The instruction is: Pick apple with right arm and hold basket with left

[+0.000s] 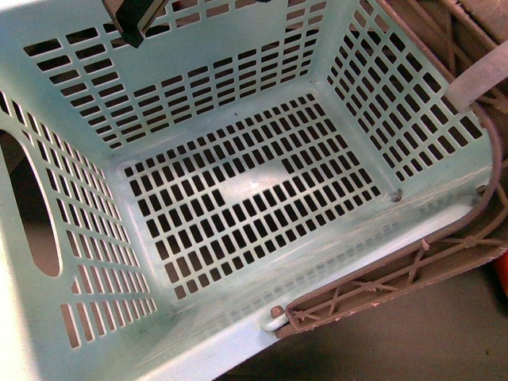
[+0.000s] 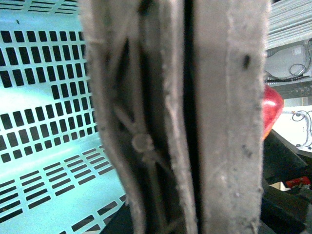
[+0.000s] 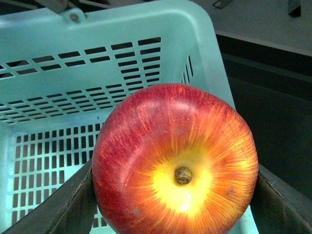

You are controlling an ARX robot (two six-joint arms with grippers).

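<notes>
Apple (image 3: 175,161) in hand: the right gripper (image 3: 170,212) is clamped on the red fruit, its two dark fingers (image 3: 56,207) pressing opposite sides and the yellow-blushed stem dimple turned to the wrist camera. Fruit and gripper hang over the open top of the mint basket (image 3: 122,27), close to one rounded corner of its rim, so the picking half of the job looks done. The holding half is harder to read. The left wrist camera is filled by the basket's brown ribbed handles (image 2: 161,126), side by side and very near the lens, which suggests the left gripper has them. Its fingers show only in part, though, so whether they are closed cannot be told. The front view shows the slotted floor with nothing on it, walls rising all round and one handle lying outside the near rim. Room is widest straight over that floor; the tight spots are the rim corner beside the apple and the dark surface (image 3: 273,107) beyond it. A red rounded shape (image 2: 272,111) past the handles shows too little to name.
</notes>
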